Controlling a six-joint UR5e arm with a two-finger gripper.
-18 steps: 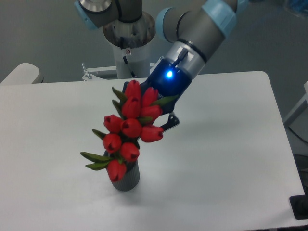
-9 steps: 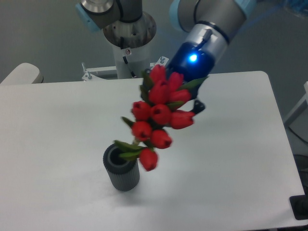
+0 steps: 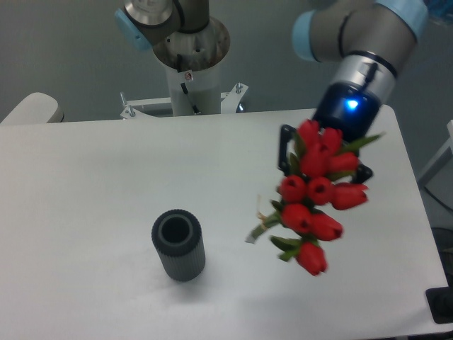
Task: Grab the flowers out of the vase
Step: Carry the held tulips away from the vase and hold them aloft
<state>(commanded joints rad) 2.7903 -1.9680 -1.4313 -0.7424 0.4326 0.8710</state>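
Note:
The flowers (image 3: 316, 193), a bunch of red closed tulip buds with green leaves, hang in the air over the right half of the table, tilted, with their short stems pointing down-left. My gripper (image 3: 322, 159) is shut on the upper part of the bunch; its black fingers (image 3: 284, 146) show on either side of the buds. The vase (image 3: 178, 245), a small dark grey ribbed cylinder, stands upright and empty at the front left of centre. It is well apart from the flowers.
The white table (image 3: 92, 184) ends close to the right of the flowers. The arm's base pedestal (image 3: 191, 71) stands behind the far edge. A beige rounded object (image 3: 32, 108) sits at far left, and a black object (image 3: 440, 304) at the bottom right corner.
The gripper has lifted the flowers out of the vase and carried them to the right. The vase now stands empty and has not moved.

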